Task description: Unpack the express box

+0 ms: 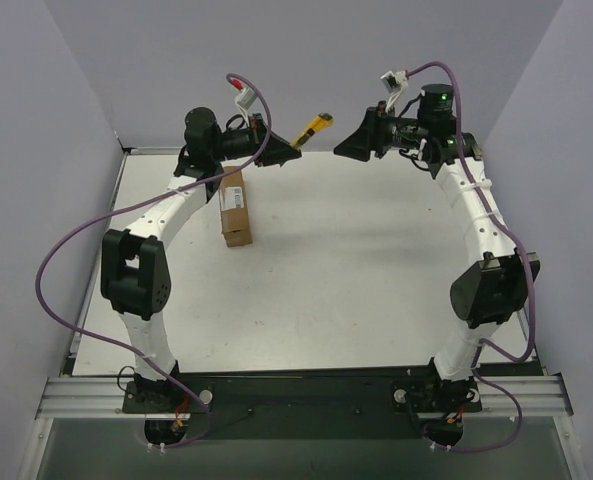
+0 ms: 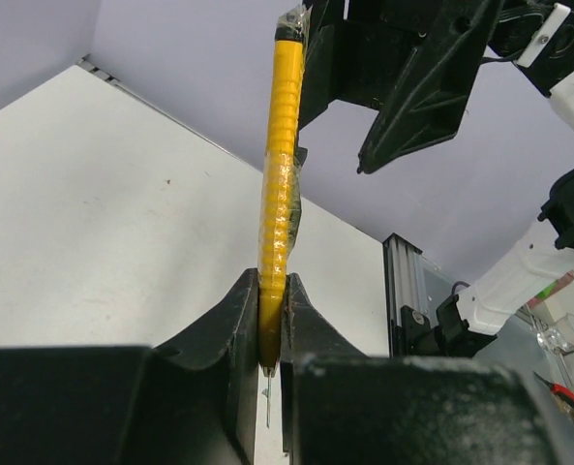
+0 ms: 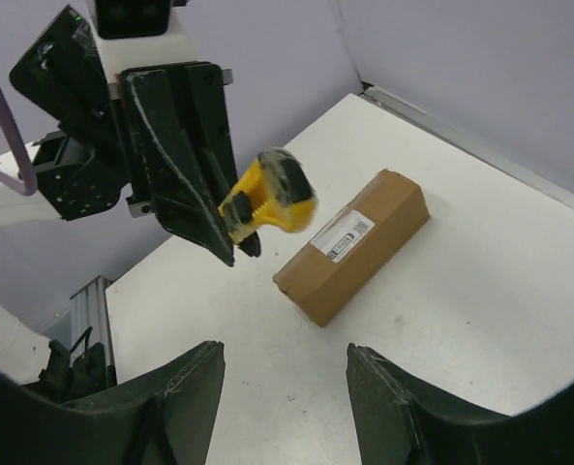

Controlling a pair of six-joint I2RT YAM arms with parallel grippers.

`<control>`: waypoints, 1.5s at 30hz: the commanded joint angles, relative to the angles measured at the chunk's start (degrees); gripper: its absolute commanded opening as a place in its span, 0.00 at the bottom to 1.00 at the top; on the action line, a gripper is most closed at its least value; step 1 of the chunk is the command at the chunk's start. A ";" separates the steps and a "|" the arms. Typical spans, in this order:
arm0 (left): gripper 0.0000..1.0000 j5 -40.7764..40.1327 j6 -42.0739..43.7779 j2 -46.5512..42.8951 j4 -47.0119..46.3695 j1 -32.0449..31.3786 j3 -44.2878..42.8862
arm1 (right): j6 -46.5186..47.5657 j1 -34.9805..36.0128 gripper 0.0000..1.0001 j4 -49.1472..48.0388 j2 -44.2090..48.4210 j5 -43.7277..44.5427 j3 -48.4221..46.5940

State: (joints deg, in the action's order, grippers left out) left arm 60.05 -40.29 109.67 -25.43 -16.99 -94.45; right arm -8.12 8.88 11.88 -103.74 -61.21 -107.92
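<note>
While the left gripper [image 2: 270, 291] hangs above the table [image 1: 376, 260], its two fingers are pressed on a yellow utility knife [image 2: 282, 145], one finger on each flat side, so the knife is pinched between them. The long yellow handle stands straight out past the fingertips. On the other side, back in the narrow slot between the fingers, a thin metal point shows.

The right gripper [image 3: 282, 407] is also raised, and it faces the left one. Its fingers are spread apart, with a wide gap and nothing held between them. In front of this gap, in the air, is the left gripper with the knife, whose free end, yellow and black and a little blurred in the right wrist view, is turned toward the right fingers. The knife is outside the gap and apart from the fingertips.

The express box [image 3: 354, 244] lies flat on the table, lower than both grippers. Seen from the right fingers, it is ahead and a little to the right, below the knife. Seen from above, it lies behind the left fingertips, toward the wrist side, and the left arm crosses over its far end. Its white label [image 3: 343, 235] faces up. No finger touches the box.
</note>
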 commanded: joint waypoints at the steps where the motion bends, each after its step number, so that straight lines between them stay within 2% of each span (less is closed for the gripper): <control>1: 0.00 5.59 -1.36 -1.91 -3.82 -1.02 -0.12 | 4.95 3.33 0.54 1.13 2.67 -4.62 -1.24; 8: 0.00 9.02 -2.33 -1.83 -7.18 -2.34 0.85 | 4.00 5.26 0.56 0.78 0.65 -5.32 -3.08; 12: 0.00 11.57 -4.52 -1.04 -9.37 -2.69 1.11 | 2.67 6.40 0.53 -0.63 -0.58 -6.90 -5.37; 16: 0.00 13.34 -6.29 -0.07 -11.83 -2.96 1.29 | 1.35 6.93 0.42 -0.89 -1.46 -8.48 -5.73; 32: 0.00 15.09 -8.93 2.75 -13.68 -3.57 -0.99 | 1.35 7.99 0.27 -0.63 -1.55 -10.24 -4.32; 45: 0.00 15.18 -9.28 3.54 -13.51 -3.13 -1.61 | 4.60 8.52 0.27 3.15 -2.16 -12.70 -4.93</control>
State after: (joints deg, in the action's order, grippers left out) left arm 75.50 -49.17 112.53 -37.10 -20.40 -93.14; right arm -5.85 16.60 15.00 -105.80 -68.53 -111.53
